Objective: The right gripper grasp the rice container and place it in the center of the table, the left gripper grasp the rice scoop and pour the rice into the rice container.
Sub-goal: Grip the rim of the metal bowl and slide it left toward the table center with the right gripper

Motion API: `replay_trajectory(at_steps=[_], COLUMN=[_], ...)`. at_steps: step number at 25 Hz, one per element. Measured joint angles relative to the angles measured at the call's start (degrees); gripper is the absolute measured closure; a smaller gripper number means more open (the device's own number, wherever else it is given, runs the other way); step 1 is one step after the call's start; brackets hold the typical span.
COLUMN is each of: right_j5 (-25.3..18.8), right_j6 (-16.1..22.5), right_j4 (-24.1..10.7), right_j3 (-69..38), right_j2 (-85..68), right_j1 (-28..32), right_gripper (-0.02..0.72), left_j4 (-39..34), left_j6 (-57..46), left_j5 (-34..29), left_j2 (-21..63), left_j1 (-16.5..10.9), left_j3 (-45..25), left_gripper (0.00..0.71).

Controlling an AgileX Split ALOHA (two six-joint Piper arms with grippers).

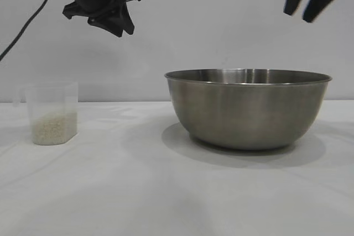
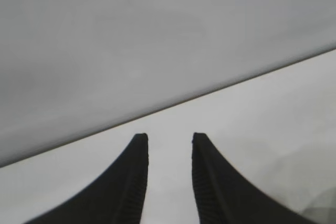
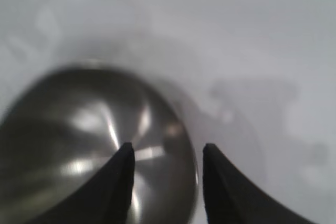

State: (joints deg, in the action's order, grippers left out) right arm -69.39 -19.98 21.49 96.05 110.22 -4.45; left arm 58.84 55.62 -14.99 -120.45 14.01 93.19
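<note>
Rice container (image 1: 248,109) beneath right gripper (image 1: 307,4)

The right gripper (image 1: 310,8) is cut off by the exterior view's top edge.

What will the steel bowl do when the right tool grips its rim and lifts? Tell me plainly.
The steel bowl looks rigid, so it should not flex. Its brushed wall and thin rolled rim look smooth, so a one-sided rim grip may slip or let it tilt. Its rounded underside narrows to a small base, so it could rock if pushed. It appears empty in the right wrist view, so it is probably fairly light.
</note>
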Motion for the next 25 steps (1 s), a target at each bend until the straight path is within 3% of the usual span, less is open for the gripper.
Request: replay_trajectory(at_steps=[18,25], right_j5=[-0.6,0.8], right_j6=[1.2,1.2], right_j4=[-1.7,-1.6], right_j3=[-1.2,-1.2], right_j2=[11.6,13.3], right_j1=[0.0,-0.4], right_gripper=[0.415,0.703], left_j4=[-0.5,-1.6], left_j6=[-0.2,-0.2], left_j5=[-2.5,-2.6], left_j2=[0.0,0.0], left_j1=[0.0,0.0], left_j3=[0.0,0.0], left_gripper=[0.548,0.548])
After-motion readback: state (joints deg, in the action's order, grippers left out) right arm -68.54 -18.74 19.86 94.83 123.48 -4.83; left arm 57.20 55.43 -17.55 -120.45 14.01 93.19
